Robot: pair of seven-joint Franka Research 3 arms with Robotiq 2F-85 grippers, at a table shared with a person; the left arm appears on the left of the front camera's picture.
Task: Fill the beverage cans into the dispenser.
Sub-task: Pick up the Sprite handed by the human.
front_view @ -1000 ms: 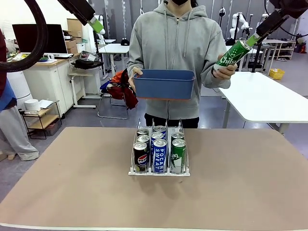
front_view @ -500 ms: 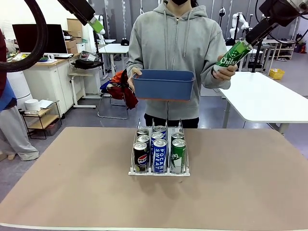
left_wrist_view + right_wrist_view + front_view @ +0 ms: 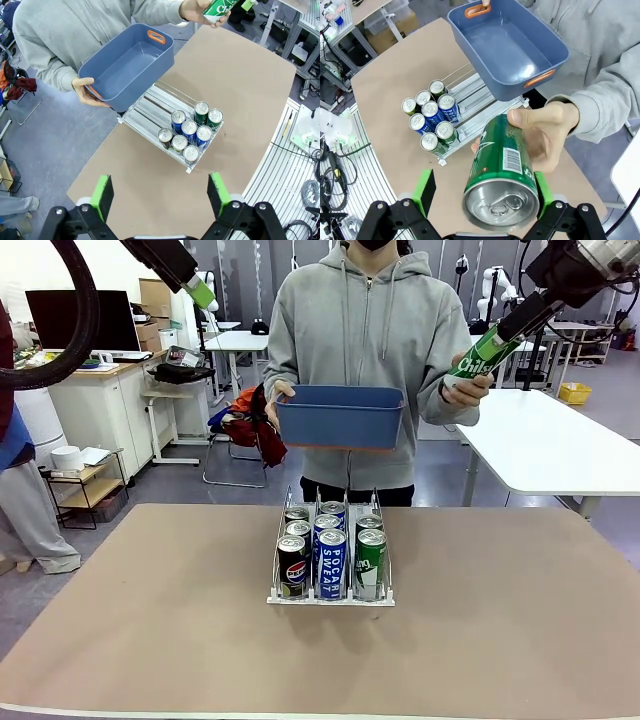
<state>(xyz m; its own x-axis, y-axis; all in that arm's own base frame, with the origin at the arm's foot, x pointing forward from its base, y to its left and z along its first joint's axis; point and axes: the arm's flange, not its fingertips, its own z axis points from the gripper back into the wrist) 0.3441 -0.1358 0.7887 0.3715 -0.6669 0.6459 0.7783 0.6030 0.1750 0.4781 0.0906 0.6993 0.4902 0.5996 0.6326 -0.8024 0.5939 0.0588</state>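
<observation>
A person's hand (image 3: 547, 130) holds a green beverage can (image 3: 502, 175) up between the fingers of my right gripper (image 3: 482, 192), whose jaws are open on either side of its top end. From the front, that green can (image 3: 478, 358) is tilted at the upper right, with my right gripper (image 3: 508, 328) at its top. The dispenser (image 3: 330, 602) stands mid-table with several beverage cans: black Pepsi (image 3: 293, 565), blue-and-white Pocari Sweat (image 3: 331, 562), green (image 3: 370, 562). My left gripper (image 3: 160, 195) is open and empty, high above the dispenser (image 3: 150, 107); from the front the left gripper (image 3: 205, 295) is at the upper left.
The person at the far side holds an empty blue bin (image 3: 340, 415) in the other hand, above the dispenser's back end. A white table (image 3: 560, 445) stands beyond on the right. Brown tabletop (image 3: 150, 620) spreads around the dispenser.
My right gripper has moved left and down along the raised green can, so its fingers now straddle the can's top. The left arm and the person's hands have barely moved.
</observation>
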